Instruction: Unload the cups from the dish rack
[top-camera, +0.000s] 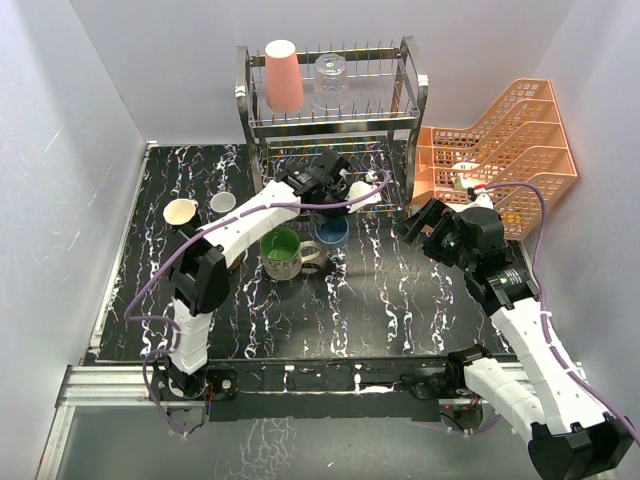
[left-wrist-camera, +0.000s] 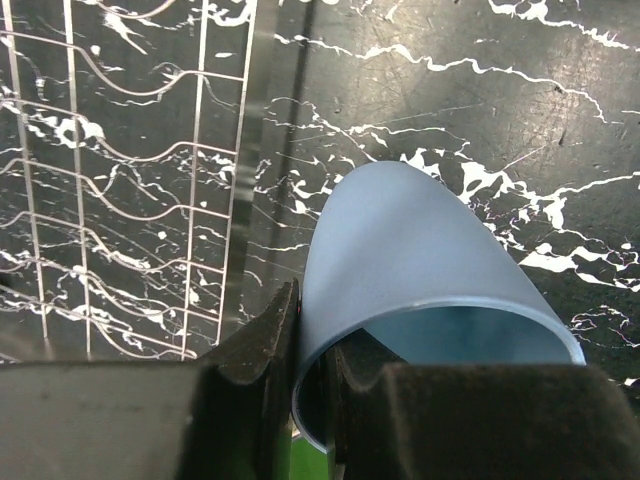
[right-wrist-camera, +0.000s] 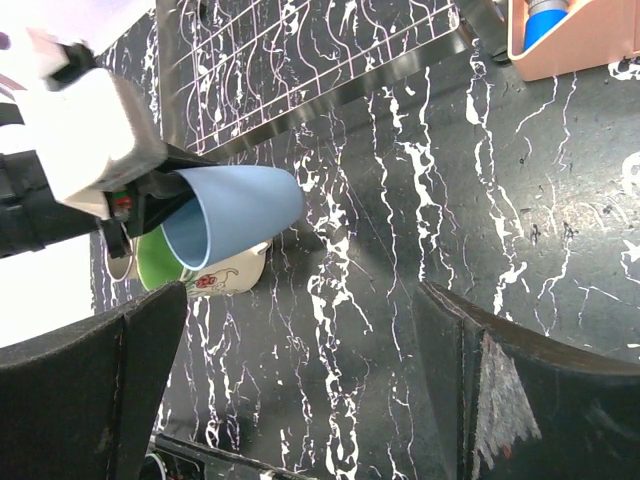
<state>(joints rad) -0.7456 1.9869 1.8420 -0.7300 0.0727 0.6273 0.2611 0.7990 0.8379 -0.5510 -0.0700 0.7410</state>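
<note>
Left gripper (left-wrist-camera: 312, 388) is clamped on the rim of the light-blue plastic tumbler (left-wrist-camera: 420, 260), with one finger (left-wrist-camera: 262, 350) outside the wall and the other inside. The tumbler hangs nearly upright, tipped only a little, off the table by our read. It is just in front of the tall chrome wire dish rack (top-camera: 330, 120) and right beside the cream mug with green inside (top-camera: 283, 252). Right gripper (right-wrist-camera: 300, 390) is spread wide, holding nothing, near the orange plastic lattice trays (top-camera: 520, 140).

Risks we see:
- It's a one-wall pinch on a smooth rim, so we expect the tumbler to pivot or slide out on any jerk.
- Released at this slight tilt, it would likely settle on its base on the black marbled table (top-camera: 400, 300), but could tip into the mug.
- Lowering straight down could clip the mug's rim.
- Salmon-pink tumbler (top-camera: 284, 75) and clear glass (top-camera: 331, 82) stand on the top tier, and a high reach there risks knocking one off.
</note>
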